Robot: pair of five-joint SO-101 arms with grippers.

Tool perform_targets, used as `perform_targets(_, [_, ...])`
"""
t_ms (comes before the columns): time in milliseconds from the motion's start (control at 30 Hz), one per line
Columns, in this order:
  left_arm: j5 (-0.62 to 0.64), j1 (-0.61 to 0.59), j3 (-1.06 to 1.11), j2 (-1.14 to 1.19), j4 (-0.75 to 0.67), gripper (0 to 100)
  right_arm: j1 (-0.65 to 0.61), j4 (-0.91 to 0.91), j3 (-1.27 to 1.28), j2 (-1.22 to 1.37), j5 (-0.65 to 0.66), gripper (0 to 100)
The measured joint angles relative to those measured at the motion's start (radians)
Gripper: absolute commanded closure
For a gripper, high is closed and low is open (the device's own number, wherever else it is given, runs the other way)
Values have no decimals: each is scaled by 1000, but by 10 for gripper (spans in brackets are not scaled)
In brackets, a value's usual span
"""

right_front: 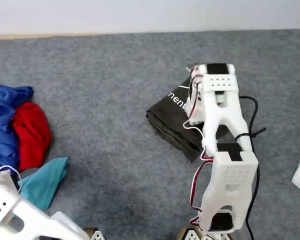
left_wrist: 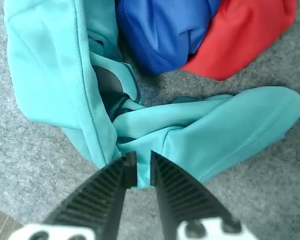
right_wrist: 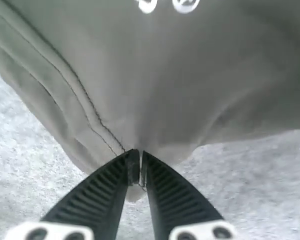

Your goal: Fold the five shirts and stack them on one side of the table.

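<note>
Inside the right pincer — an edge of dark shirt.

Soft, even, bright light; shadows stay faint.

One folded, three heaped
Dark shirt folded near mid-tabletop; blue shirt, red shirt, teal shirt crumpled together at left edge.

- The table cover is rough and fuzzy.
- The teal shirt is smooth, slightly shiny cloth.
- The dark shirt is soft, dull cloth.
- The right gripper is ridged, dull plastic.
</note>
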Motion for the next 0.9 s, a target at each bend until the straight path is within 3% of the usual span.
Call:
perform_targets(200, [0, 0, 0, 0, -3, 945, -6, -89, 192, -6, -5, 988])
perform_targets(600, [0, 0, 57, 0, -54, 945, -49, -89, 199, -296, -11, 988])
perform_targets(900, [0, 0, 57, 0, -54, 945, -74, -46, 201, -373, -218, 988])
